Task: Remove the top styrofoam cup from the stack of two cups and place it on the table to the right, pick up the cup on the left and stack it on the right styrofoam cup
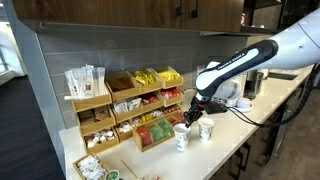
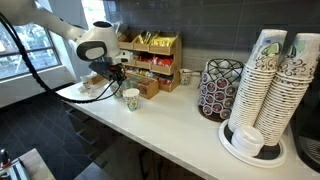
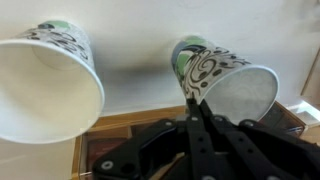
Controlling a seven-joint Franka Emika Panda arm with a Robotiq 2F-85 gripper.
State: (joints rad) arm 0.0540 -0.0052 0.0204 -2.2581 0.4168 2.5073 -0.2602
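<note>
Two small white paper cups with dark green print stand apart on the pale countertop (image 1: 225,150). In the wrist view one cup (image 3: 45,85) is at the left and the other cup (image 3: 228,82) is at the right. My gripper (image 3: 195,104) is shut on the near rim of the right cup. In both exterior views the gripper (image 1: 196,117) (image 2: 112,80) hangs over the pair. The gripped cup (image 1: 206,131) (image 2: 107,89) is partly hidden by the fingers. The free cup (image 1: 181,137) (image 2: 131,98) stands beside it.
A wooden snack organiser (image 1: 130,105) (image 2: 150,60) stands against the wall right behind the cups. A dark wire pod holder (image 2: 218,88) and tall stacks of paper cups (image 2: 268,80) are farther along the counter. The counter's front edge (image 2: 150,140) is close.
</note>
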